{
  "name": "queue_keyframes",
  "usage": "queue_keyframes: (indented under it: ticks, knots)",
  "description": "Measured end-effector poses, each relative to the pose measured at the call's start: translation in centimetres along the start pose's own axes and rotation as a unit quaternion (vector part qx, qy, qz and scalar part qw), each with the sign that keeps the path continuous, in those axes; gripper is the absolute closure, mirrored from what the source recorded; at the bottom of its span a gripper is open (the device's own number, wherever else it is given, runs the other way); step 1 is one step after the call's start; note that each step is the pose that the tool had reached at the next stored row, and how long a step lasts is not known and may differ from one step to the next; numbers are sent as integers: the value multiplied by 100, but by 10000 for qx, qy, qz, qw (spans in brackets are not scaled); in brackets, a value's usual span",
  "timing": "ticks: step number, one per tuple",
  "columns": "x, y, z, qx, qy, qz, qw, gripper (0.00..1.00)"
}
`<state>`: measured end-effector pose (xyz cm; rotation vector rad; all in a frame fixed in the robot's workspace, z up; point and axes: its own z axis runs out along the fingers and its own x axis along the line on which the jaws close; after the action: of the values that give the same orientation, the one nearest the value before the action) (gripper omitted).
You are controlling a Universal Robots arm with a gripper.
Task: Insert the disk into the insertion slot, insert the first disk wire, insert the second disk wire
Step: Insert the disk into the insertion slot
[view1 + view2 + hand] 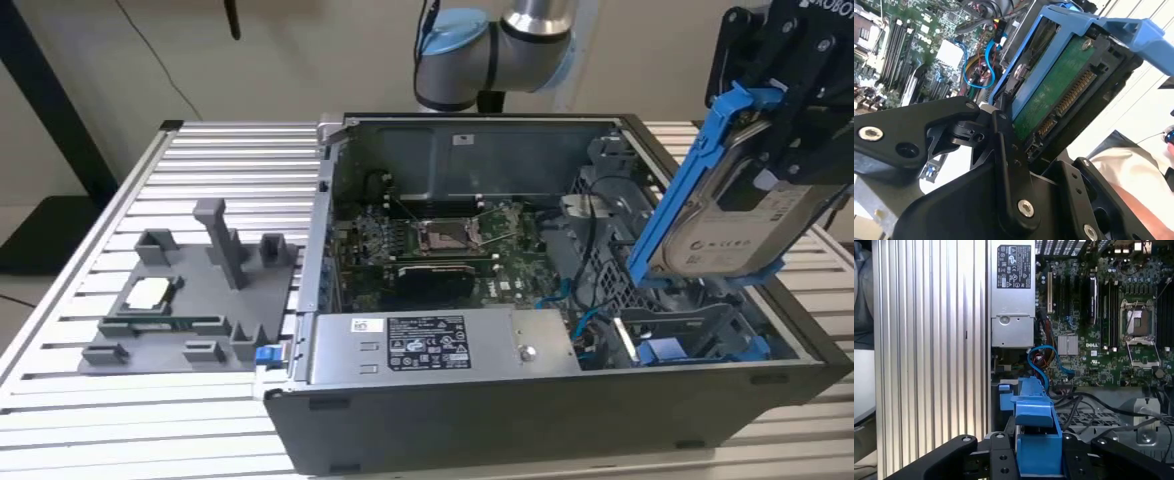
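Exterior view, and the disk (pixel 727 215) is up in the air: silver face and white label showing, blue carrier frame round it, tilted steeply on edge. The pincer (pixel 781 140) is pinching its upper part and points almost straight down. Right beneath the pincer sits the insertion slot (pixel 694 335), blue rails showing, in a corner of the open computer case (pixel 534 420). The disk's lower end hangs over that bay and is not seated in it.

Second wrist view: the disk's green circuit board and its connector row face the camera, and a black finger (pixel 1004 145) presses on the carrier's edge. First wrist view: the blue carrier is squeezed between both black fingers.

Out past the pincer, a blue cable (pixel 1041 362) loops beside the motherboard (pixel 441 240), with the power supply box (pixel 441 345) along the case's near wall. The arm (pixel 514 40) shows a blue-capped joint behind the case. Well away from the pincer, a grey fixture tray (pixel 187 300) lies on the slatted surface (pixel 227 160).
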<state>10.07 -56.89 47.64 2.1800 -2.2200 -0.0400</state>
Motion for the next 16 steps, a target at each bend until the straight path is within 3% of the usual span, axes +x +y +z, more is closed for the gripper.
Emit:
queue_keyframes:
  ticks: [8,16]
  knots:
    - [0,0,9,0,-1,0,10000,67]
    - [2,-4,98,0,-1,1,10000,67]
